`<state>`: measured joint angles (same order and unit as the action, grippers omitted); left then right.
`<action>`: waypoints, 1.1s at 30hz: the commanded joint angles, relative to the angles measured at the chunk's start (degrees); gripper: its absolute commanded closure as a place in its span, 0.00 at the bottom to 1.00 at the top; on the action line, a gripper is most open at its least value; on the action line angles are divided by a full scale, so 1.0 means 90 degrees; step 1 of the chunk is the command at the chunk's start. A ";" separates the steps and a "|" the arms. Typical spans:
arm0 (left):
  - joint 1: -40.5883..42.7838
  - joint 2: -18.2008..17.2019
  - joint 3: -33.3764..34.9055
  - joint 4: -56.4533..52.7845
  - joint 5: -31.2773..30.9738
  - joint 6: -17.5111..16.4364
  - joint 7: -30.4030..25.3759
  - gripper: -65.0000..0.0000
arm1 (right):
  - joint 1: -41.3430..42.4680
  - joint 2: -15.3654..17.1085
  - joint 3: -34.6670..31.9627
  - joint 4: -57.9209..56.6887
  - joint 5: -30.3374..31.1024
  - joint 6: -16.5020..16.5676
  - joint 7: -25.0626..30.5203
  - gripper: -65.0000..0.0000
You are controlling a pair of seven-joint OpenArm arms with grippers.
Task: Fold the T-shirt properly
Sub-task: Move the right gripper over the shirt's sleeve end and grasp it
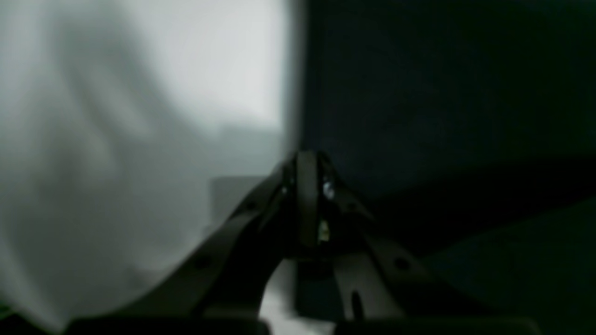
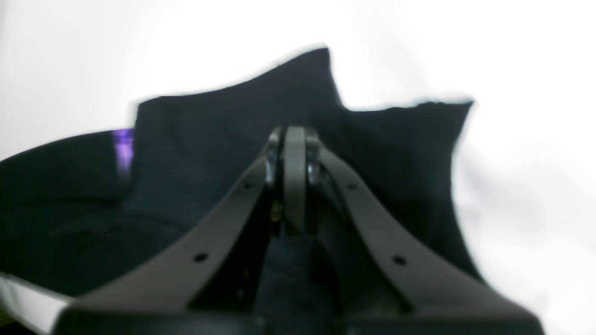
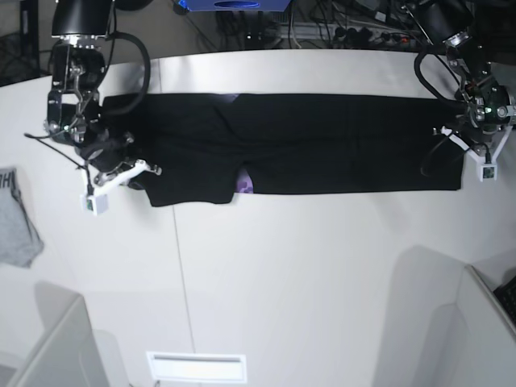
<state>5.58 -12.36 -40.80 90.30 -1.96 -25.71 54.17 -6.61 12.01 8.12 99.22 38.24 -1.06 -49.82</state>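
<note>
I am looking down on a wide white desk point(image 3: 306, 266). Across its far half lies the T-shirt point(image 3: 322, 145), a large black garment already folded into a long, narrow band running nearly from the left edge to the right edge. A small patch of purple print point(image 3: 244, 185) peeks out along the band's near edge, left of centre.

My two arms sit at opposite ends of the band. The right gripper point(image 3: 121, 165) is at the left end as seen from overhead; its wrist view shows the fingers closed tight, with black cloth lying below them, so it appears to hold nothing. The left gripper point(image 3: 477, 149) is at the other end, fingers closed beside the shirt's edge; whether it holds cloth I cannot tell.

A small grey garment point(image 3: 16, 218) lies apart at the left edge.
</note>
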 commanded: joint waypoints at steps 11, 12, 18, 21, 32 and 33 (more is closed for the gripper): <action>0.0097 -0.0097 -0.0434 0.0277 -0.0061 0.0000 -0.0114 1.00 | 0.1423 -0.0236 -0.1464 -0.0031 -0.0005 0.0005 -0.0877 0.44; 0.0107 -0.0097 -0.0493 0.0277 -0.0061 0.0000 -0.0114 1.00 | 0.1501 -0.0245 -0.1610 -0.0109 -0.0005 0.0005 -0.0877 0.42; 0.0273 -0.0126 -0.0630 0.0277 -0.0061 0.0000 -0.0124 1.00 | 0.1892 -0.0656 -0.2460 -0.0968 -0.0405 0.0005 -0.0750 0.42; 0.0293 -0.0126 -0.0630 0.0277 -0.0061 0.0000 -0.0114 1.00 | 0.1951 -0.1134 -0.2626 -0.1359 -0.1528 -0.0004 -0.0349 0.42; 0.0469 -0.0136 -0.0639 0.0238 -0.0061 0.0000 -0.0144 1.00 | 0.1404 -0.2199 -0.2626 -0.1183 -0.5045 -0.0112 0.0334 0.42; 0.0469 -0.0136 -0.0639 0.0238 -0.0061 0.0000 -0.0144 1.00 | 0.1453 -0.2199 -0.2616 -0.1261 -0.5055 -0.0297 0.0305 0.42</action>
<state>10.17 -12.53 -46.22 91.64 -2.57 -25.74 53.60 4.97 -7.31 -15.38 87.15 -6.92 -3.99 -48.14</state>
